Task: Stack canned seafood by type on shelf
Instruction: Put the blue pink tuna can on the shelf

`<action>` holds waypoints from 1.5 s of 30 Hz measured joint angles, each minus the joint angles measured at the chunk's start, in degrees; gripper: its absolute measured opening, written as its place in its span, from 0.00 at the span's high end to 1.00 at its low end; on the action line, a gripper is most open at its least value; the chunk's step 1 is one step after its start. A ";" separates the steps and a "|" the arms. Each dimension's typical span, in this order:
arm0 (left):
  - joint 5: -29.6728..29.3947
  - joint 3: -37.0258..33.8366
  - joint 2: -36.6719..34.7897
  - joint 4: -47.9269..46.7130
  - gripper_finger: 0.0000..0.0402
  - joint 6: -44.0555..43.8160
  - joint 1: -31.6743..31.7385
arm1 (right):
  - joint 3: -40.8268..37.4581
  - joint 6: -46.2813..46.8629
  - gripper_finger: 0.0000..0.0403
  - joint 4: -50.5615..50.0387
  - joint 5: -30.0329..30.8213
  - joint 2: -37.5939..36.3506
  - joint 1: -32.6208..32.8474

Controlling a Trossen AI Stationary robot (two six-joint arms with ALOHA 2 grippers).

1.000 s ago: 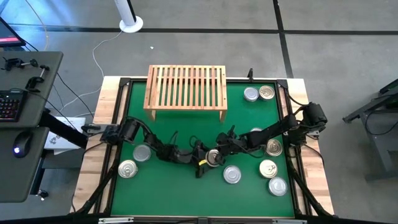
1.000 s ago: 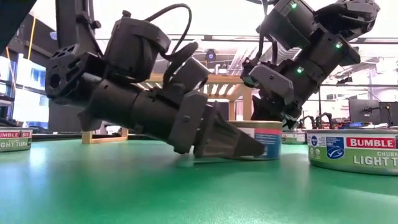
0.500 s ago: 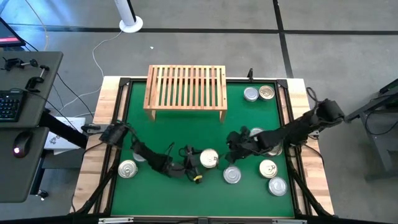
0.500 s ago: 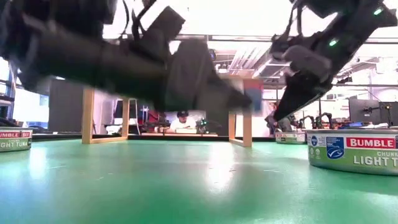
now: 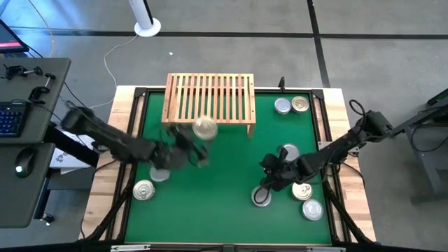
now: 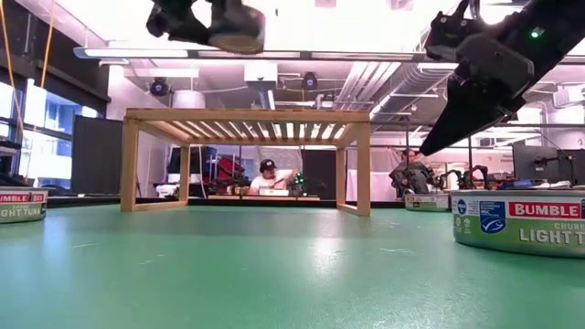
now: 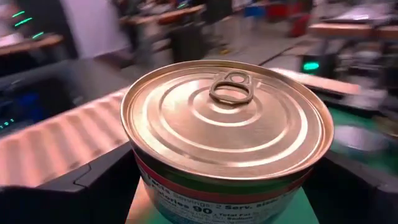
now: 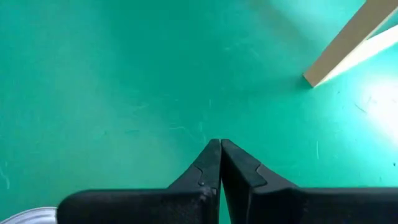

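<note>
A gold-lidded tin of canned seafood [image 7: 227, 124] with a pull tab hangs in the air at the near edge of the light-wood shelf [image 5: 210, 98], high above the green mat [image 5: 217, 175]. My left gripper [image 5: 199, 138] is shut on it; the low view shows both at the top [image 6: 228, 23]. My right gripper [image 5: 269, 170] hovers shut over the mat right of centre, pointing down toward the left [image 8: 221, 148]. Several other tins rest on their bases on the mat, among them a gold one [image 5: 143, 190] and a silver one [image 5: 261, 197]. My left gripper pinches the gold tin by its side wall [image 7: 146, 180], one finger [image 7: 93, 186] on each opposite side, below the lid's rim. The fingers come roughly level from the table's left. The tin stands upright, lid up, lifted clear of the mat.
Two tins [image 5: 282, 106] [image 5: 300, 104] stand at the far right corner; more [image 5: 302, 190] [image 5: 312, 208] [image 5: 287, 152] sit by my right arm, and one [image 5: 159, 175] under my left arm. A labelled tin [image 6: 521, 224] stands close to the low camera. People sit beyond the table.
My left gripper has lifted the gold tin off the middle of the mat and carried it up, toward the far edge and the left, to the shelf's front, tipping from nose-down to nearly level. My right gripper, still shut, has drawn back toward the table's right edge and risen.
</note>
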 joint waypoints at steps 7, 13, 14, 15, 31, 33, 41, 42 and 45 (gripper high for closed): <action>10.30 0.00 -8.59 -14.47 0.10 -0.75 21.45 | 0.00 -0.39 0.99 0.68 1.16 0.00 0.25; 16.47 -0.04 -7.32 -16.27 0.10 1.35 35.34 | -0.04 -0.51 0.99 0.67 1.16 0.00 0.25; 17.33 -0.04 -6.89 -16.37 0.10 1.37 36.79 | -0.04 -0.53 0.99 0.65 1.16 0.00 0.25; 18.06 -0.04 -6.47 -16.30 0.10 1.37 38.03 | -0.04 -0.55 0.99 0.67 1.16 0.00 0.25; 25.95 0.07 -0.83 -13.78 0.09 0.17 46.91 | -0.09 -0.77 0.99 0.67 1.09 0.02 0.25; 28.47 0.07 -0.58 -13.51 0.07 0.08 47.76 | -0.09 -0.77 0.99 0.67 1.08 0.02 0.25; 35.10 0.07 -0.66 -14.43 0.01 -0.40 50.60 | -0.09 -0.77 0.99 0.65 0.97 0.04 0.25; 35.25 0.07 -0.65 -14.44 0.01 0.14 50.72 | -0.09 -0.77 0.99 0.66 0.97 0.04 0.25; 35.49 0.04 -0.99 -14.26 0.01 1.00 50.93 | -0.09 -0.77 0.99 0.66 0.94 0.04 0.25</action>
